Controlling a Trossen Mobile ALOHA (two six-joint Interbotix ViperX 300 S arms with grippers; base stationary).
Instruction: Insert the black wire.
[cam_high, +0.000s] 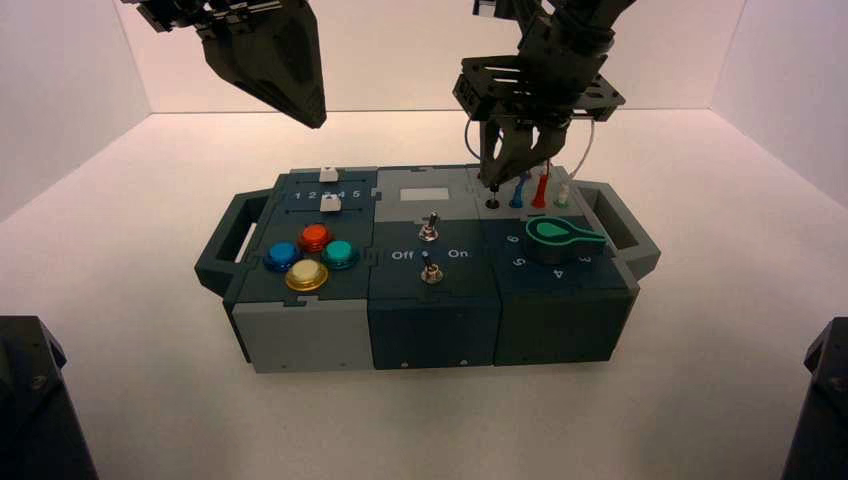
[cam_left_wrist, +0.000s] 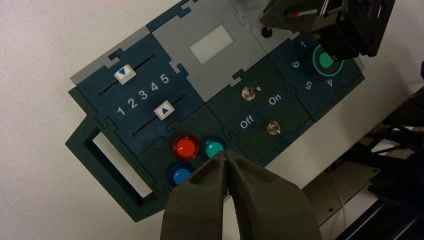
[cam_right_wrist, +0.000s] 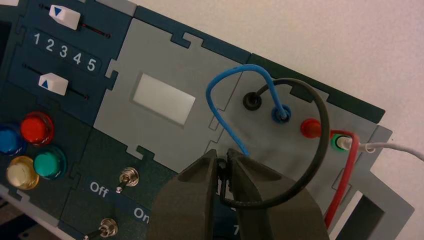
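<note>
My right gripper (cam_high: 494, 178) hangs over the back right of the box (cam_high: 300, 335) and is shut on one slim black plug (cam_right_wrist: 223, 170) of the black wire (cam_right_wrist: 320, 130). In the high view the plug tip hangs just above the black socket (cam_high: 492, 203). In the right wrist view the wire arcs from the jaws round to the black socket (cam_right_wrist: 252, 101); I cannot tell how its far end sits there. My left gripper (cam_high: 312, 115) is raised at the back left, shut and empty; in its wrist view it (cam_left_wrist: 227, 156) hovers over the coloured buttons.
Blue (cam_high: 517, 193), red (cam_high: 540, 190) and white (cam_high: 563, 193) plugs stand in the sockets right of the black one. A green knob (cam_high: 560, 238) sits in front of them. Two toggle switches (cam_high: 428, 228) are mid-box, with two sliders (cam_high: 328, 203) and several buttons (cam_high: 307, 275) at the left.
</note>
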